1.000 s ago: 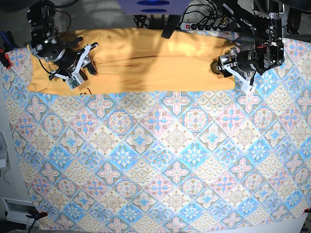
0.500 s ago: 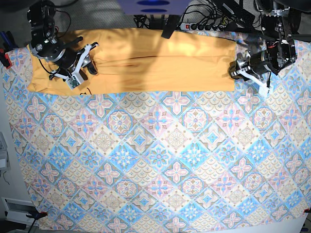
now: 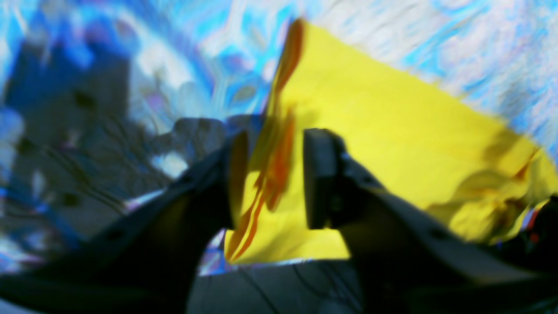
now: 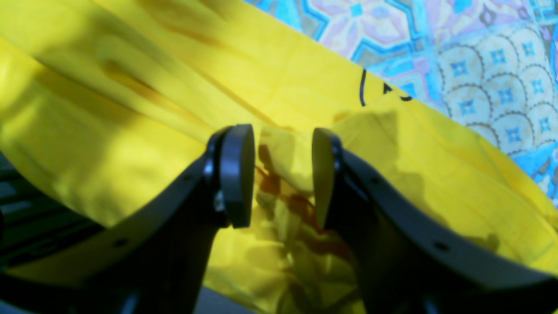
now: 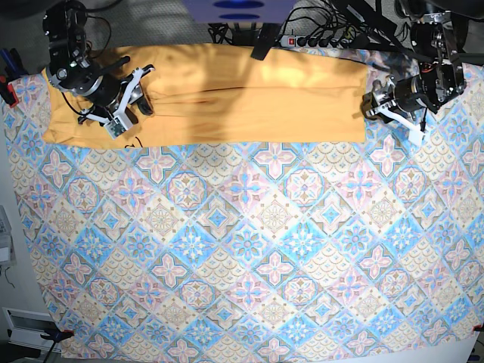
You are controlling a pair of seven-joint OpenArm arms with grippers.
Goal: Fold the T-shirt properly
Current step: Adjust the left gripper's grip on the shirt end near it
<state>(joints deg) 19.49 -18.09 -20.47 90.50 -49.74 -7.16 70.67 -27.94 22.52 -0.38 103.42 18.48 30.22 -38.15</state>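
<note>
The yellow-orange T-shirt (image 5: pixel 242 91) lies folded into a long band across the far edge of the patterned cloth. My left gripper (image 5: pixel 372 102) is at its right end. In the blurred left wrist view the gripper (image 3: pixel 274 174) is open, and the edge of the shirt (image 3: pixel 392 144) runs up between its fingers. My right gripper (image 5: pixel 134 102) is held over the shirt's left end. In the right wrist view it (image 4: pixel 283 174) is open above the shirt (image 4: pixel 109 109), with nothing between its fingers. Black lettering (image 4: pixel 383 89) peeks out at the near hem.
The blue-pink tile-patterned cloth (image 5: pixel 249 249) covers the table. A power strip with cables (image 5: pixel 302 39) lies just behind the shirt. A red clamp (image 5: pixel 7 92) holds the cloth's left edge. Both arm bases stand at the far corners.
My left gripper has drawn back rightward from over the shirt's right end to its very edge. My right gripper has not moved.
</note>
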